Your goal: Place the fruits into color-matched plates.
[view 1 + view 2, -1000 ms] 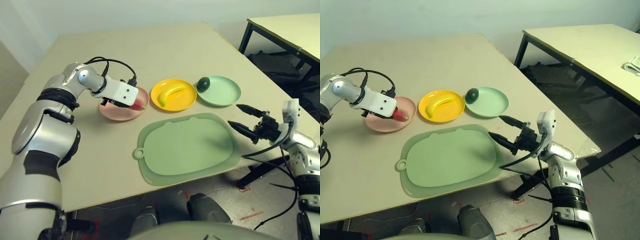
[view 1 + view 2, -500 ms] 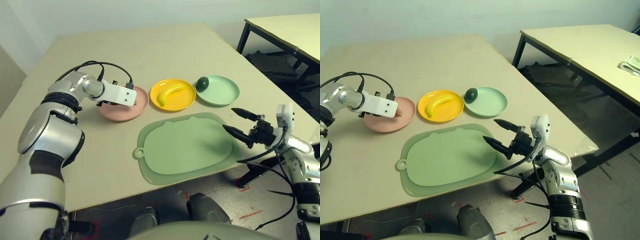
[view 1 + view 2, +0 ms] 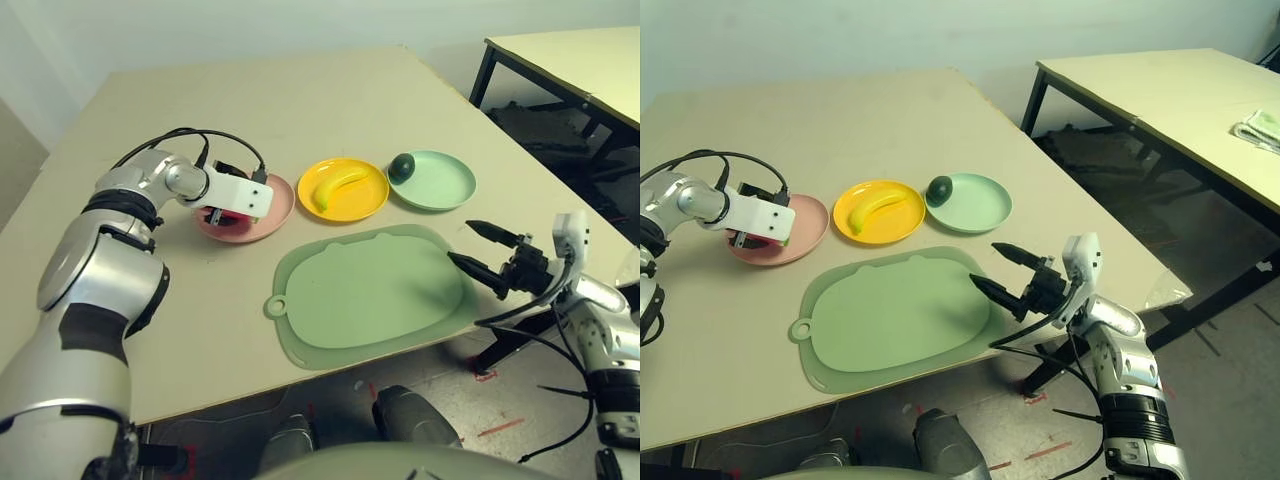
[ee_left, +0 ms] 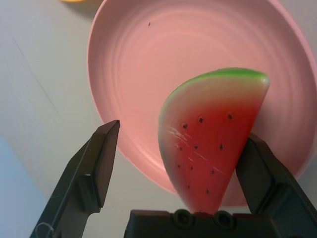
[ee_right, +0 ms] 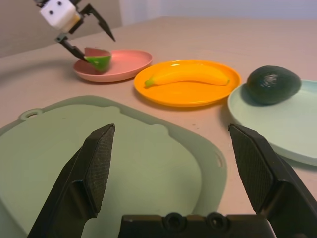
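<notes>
The red watermelon wedge (image 4: 213, 134) with green rind rests on the pale pink plate (image 4: 198, 34). My left gripper (image 3: 225, 212) is open around it, one finger well clear of the wedge and the other close against it. The curved banana (image 3: 335, 185) lies in the yellow plate (image 3: 372, 203). At the left rim of the mint green plate (image 3: 445, 188) sits the dark avocado (image 3: 402, 167). My right gripper (image 3: 461, 241) hovers open and empty over the right edge of the green mat (image 3: 370, 295).
The large green mat lies in front of the three plates, near the table's front edge. A second table (image 3: 1160, 90) stands to the right across a gap, with dark floor between.
My left gripper has opened and let go of the watermelon wedge, which now sits on the pink plate. The right gripper moved slightly inward over the mat's edge.
</notes>
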Motion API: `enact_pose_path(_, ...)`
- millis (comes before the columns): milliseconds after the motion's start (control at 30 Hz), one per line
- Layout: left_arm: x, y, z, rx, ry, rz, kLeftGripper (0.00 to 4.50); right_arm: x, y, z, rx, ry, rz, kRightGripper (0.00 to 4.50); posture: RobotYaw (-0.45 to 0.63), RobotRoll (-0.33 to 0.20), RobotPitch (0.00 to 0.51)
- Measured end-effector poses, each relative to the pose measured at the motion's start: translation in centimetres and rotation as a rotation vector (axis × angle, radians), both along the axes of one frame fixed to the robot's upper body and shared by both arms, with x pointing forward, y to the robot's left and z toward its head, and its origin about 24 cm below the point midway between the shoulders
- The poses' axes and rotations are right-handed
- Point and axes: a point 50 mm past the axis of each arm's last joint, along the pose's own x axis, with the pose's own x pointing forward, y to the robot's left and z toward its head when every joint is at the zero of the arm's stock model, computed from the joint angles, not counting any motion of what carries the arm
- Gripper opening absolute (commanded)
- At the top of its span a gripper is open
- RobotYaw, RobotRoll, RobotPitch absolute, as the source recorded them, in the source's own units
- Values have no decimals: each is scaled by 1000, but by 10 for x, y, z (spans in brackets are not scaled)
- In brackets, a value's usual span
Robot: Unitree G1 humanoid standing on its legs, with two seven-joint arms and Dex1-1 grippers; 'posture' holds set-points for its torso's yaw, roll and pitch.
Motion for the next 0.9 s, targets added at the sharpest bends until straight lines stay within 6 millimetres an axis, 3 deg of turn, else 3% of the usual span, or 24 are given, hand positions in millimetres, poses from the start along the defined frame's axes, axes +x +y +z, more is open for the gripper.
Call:
enact_pose_path(500,-5,3,15,-144,25,-9,4490,5,-2,-4,16,5,-4,4500,-245,0,0)
enact_pose_path(900,-3,-11,18,-503,41,21,4490,0,-11,-10,15,12,-58,4500,-271,0,0)
